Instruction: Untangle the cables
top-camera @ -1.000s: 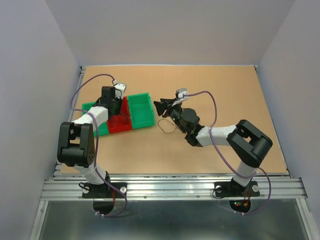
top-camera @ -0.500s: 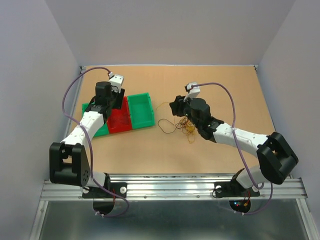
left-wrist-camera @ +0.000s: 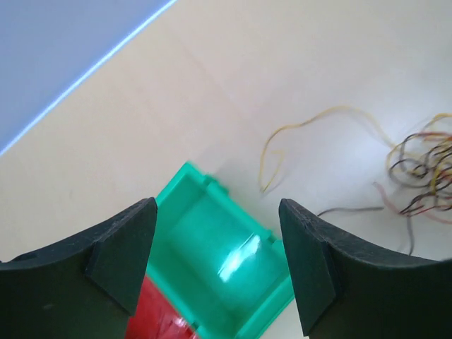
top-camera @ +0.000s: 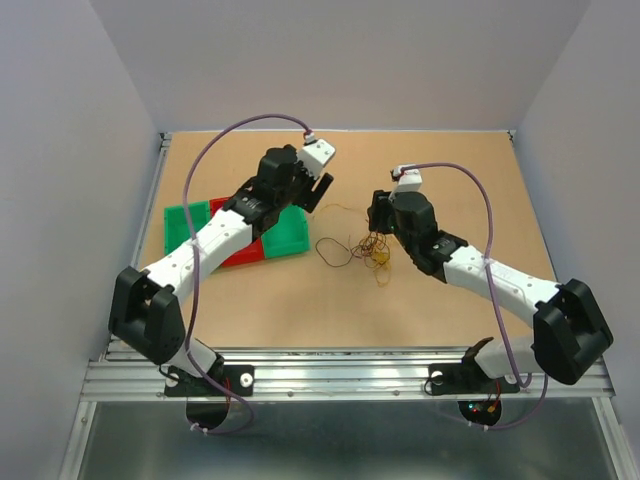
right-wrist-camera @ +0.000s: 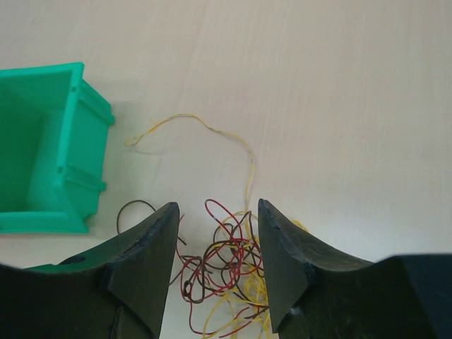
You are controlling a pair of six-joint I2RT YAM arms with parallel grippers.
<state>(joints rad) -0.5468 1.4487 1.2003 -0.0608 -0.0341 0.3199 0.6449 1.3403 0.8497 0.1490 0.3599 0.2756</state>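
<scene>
Risk noted: the cables (top-camera: 368,250) lay as one loose knot mid-table, just right of the green bin (top-camera: 285,225). A grab into the knot's middle would likely pinch several strands together and tighten it, or drag the whole clump. Right gripper (right-wrist-camera: 217,215): jaws about half apart directly over the knot, gripping nothing; contact unclear. Left gripper (left-wrist-camera: 215,226): jaws wide, empty, above the bin.

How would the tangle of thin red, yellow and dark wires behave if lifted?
Probably floppy: the tangle of thin red, yellow and dark wires lies in loose curls. Likely light: strands look hair-thin. Its trailing yellow strand would probably drag along.
</scene>
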